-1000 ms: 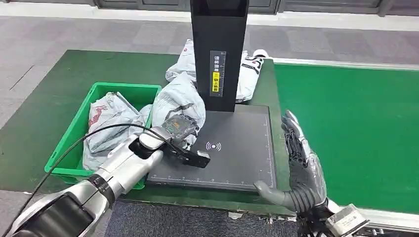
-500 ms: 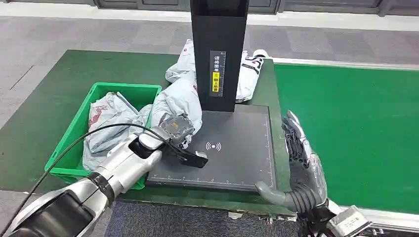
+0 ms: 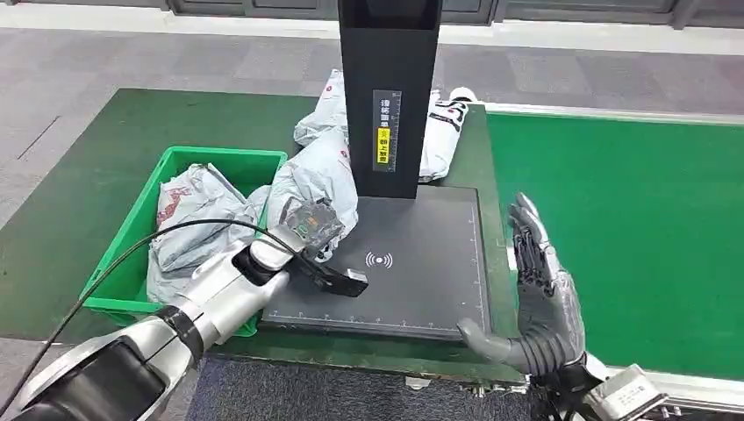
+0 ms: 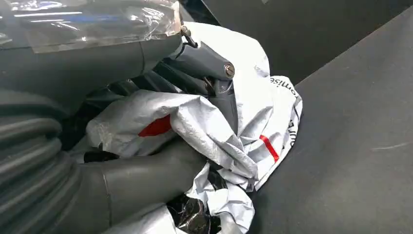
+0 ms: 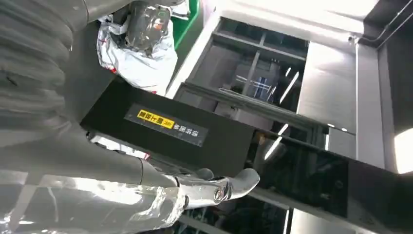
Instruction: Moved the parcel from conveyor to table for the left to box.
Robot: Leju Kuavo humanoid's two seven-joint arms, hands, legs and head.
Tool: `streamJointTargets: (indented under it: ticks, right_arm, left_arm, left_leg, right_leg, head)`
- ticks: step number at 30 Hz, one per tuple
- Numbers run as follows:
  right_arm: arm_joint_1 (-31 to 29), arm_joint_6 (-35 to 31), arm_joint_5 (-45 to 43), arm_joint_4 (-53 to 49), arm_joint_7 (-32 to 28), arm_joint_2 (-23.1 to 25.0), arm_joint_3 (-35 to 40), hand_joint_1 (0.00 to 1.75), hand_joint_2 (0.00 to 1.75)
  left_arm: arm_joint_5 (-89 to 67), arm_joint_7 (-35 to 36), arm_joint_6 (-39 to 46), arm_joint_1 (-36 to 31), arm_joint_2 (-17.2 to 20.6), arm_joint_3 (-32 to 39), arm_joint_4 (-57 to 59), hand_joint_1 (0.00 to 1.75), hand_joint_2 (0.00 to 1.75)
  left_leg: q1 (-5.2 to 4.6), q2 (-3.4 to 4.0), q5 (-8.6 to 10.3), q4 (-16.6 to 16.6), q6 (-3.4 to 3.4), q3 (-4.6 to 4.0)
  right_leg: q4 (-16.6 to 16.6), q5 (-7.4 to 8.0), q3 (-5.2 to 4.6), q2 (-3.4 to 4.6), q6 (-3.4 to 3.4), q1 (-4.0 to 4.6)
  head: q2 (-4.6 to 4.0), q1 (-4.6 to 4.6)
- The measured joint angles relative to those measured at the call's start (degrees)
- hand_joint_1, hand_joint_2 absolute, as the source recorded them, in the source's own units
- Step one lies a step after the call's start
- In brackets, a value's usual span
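Head view shows the left hand [image 3: 309, 230] holding a crinkly grey parcel [image 3: 318, 180] tight, just above the near-left corner of the black pad [image 3: 421, 254] on the desk [image 3: 79, 175]. A green box [image 3: 132, 232] with more bags sits right beside this hand, on its outer side. The right hand [image 3: 535, 307] is wide open and holds nothing, standing up at the pad's other edge, next to the green conveyor [image 3: 632, 228].
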Motion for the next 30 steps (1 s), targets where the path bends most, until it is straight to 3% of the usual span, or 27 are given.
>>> streamJointTargets:
  ticks: [13,18,30]
  right_arm:
    - [0.03,0.0,0.0,0.0,0.0,0.13,-0.04,0.0,1.75]
    - [1.24,-1.14,0.02,-0.96,-0.5,0.37,-0.37,0.0,1.75]
    - [2.4,-2.03,0.13,-1.92,0.04,1.22,-2.03,0.0,1.75]
  left_arm:
    - [-0.17,0.09,0.0,-0.15,-0.02,-0.37,0.31,1.75,1.75]
    - [-4.11,8.27,8.09,-0.39,1.03,-0.24,-2.8,1.75,1.75]
    - [-14.38,13.05,13.84,-2.05,9.88,17.21,-24.46,1.75,1.75]
  left_leg:
    - [0.0,0.0,0.0,0.0,0.0,0.0]
    - [0.0,-0.01,0.03,0.0,0.0,-0.04]
    - [0.01,0.11,0.06,-0.01,-0.04,-0.12]
  right_leg:
    - [0.0,0.0,0.0,0.0,0.0,0.0]
    - [0.01,0.0,-0.02,-0.02,0.0,0.0]
    - [0.13,0.02,-0.18,0.11,-0.03,0.02]
  head:
    - [0.0,0.0]
    - [-0.02,0.0]
    - [-0.02,0.02]
